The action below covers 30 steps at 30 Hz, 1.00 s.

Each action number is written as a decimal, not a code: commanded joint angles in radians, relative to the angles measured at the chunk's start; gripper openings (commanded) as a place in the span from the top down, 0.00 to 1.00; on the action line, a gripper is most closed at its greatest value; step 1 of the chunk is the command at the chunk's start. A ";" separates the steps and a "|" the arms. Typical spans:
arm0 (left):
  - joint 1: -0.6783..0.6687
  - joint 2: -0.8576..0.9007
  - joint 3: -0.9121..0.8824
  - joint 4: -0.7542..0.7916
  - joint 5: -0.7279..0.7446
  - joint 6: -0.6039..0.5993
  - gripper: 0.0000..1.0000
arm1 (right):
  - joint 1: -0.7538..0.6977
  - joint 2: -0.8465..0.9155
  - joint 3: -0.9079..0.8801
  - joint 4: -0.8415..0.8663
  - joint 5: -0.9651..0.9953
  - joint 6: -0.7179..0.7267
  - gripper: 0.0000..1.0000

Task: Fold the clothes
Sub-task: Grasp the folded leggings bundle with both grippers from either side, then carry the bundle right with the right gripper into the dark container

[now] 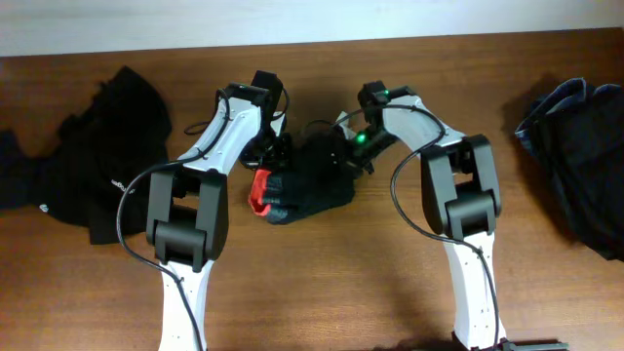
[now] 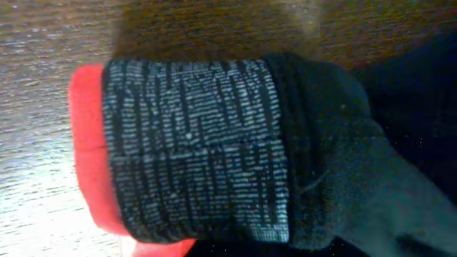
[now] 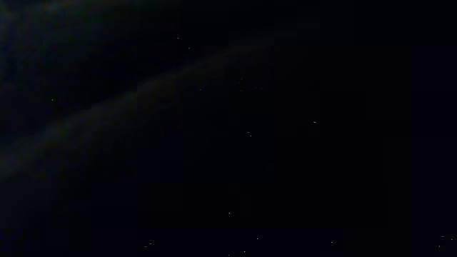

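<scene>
While both arms bear on the black trousers, bunched mid-table with red lining showing left, folding appears barely begun. Next move calls for spreading the garment flat. Noted: the left gripper is closed at the waistband; hold on cloth unconfirmed. The right gripper is buried in dark fabric; its opening cannot be told.

Your bunched black trousers sit in the middle, speckled grey knit waistband and bright red lining turned left. A crumpled black garment heap lies at the left; a rumpled, seemingly navy garment at the right edge.
</scene>
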 commanded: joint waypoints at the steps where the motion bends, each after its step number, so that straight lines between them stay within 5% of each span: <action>1: -0.010 0.067 -0.027 0.005 0.037 0.015 0.99 | -0.052 0.023 -0.014 0.002 0.044 -0.001 0.96; 14: 0.086 0.067 -0.027 0.016 0.037 0.015 0.99 | -0.212 -0.068 0.103 -0.106 0.148 -0.004 0.96; 30: 0.150 0.067 -0.027 0.039 0.018 0.015 0.99 | -0.288 -0.232 0.657 -0.458 0.501 0.122 0.96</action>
